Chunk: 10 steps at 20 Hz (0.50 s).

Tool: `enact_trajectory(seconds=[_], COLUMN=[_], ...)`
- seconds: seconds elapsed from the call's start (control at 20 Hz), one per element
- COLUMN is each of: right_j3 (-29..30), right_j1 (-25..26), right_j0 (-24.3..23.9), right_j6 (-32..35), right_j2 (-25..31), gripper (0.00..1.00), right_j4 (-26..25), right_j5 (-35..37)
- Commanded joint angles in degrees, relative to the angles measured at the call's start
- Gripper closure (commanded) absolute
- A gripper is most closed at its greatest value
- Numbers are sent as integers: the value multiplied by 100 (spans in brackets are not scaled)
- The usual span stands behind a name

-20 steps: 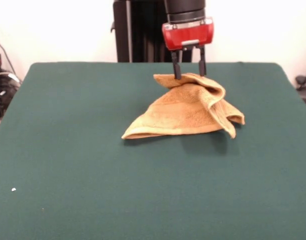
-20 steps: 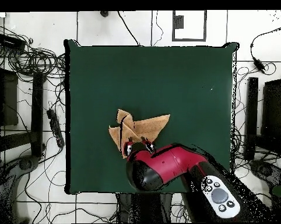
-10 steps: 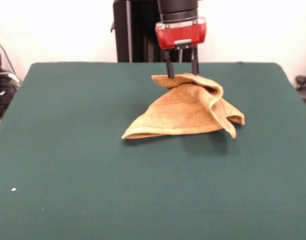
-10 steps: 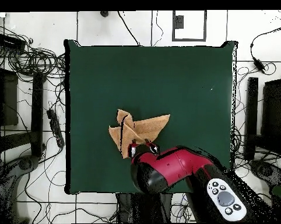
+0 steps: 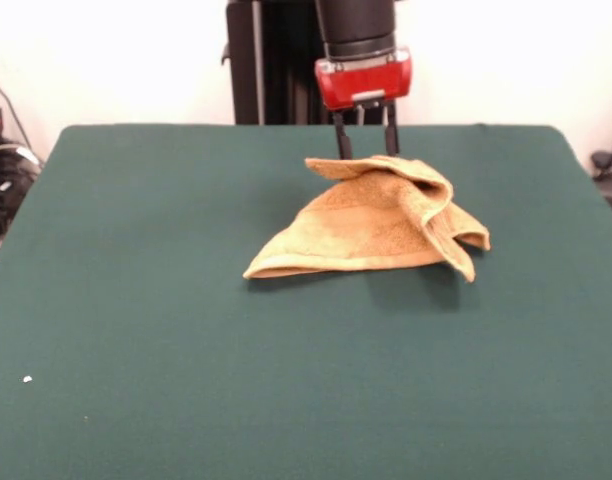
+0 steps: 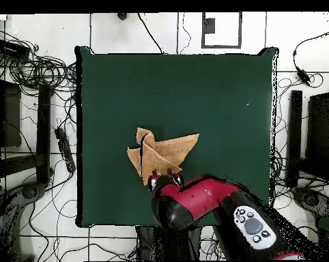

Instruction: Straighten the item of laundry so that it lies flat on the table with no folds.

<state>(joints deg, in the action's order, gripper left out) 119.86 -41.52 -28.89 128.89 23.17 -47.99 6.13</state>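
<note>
The item of laundry (image 5: 376, 225), a golden-tan towel, lies crumpled on the green table (image 5: 136, 300), folded over itself with a raised hump at its far side and one corner pointing left. My gripper (image 5: 366, 150) hangs just behind and above that hump. It is open, and its two black fingers (image 5: 341, 145) stand apart at the towel's far edge with nothing between them. Seen from overhead, the towel (image 6: 160, 153) sits left of the middle of the table (image 6: 215, 95), and the gripper (image 6: 164, 181) is at the towel's side nearest the robot's base.
A small white speck (image 5: 27, 379) lies on the cloth near the front left. Cables (image 6: 41, 68) and dark equipment (image 6: 10, 112) crowd the floor around the table's sides.
The gripper has moved a little to the left in the front view and come down slightly toward the towel's hump. The towel keeps the same shape.
</note>
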Motion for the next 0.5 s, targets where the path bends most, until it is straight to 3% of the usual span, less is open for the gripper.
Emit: enact_trajectory(seconds=[0.05, 0.2, 0.5], right_j3=[-129, -137, -10], right_j1=[809, 857, 473], right_j0=[613, 626, 286], right_j6=[367, 312, 52], right_j2=[-860, -873, -247], gripper=[0, 0, 0], right_j4=[-599, -578, -360], right_j5=[-1239, -1332, -685])
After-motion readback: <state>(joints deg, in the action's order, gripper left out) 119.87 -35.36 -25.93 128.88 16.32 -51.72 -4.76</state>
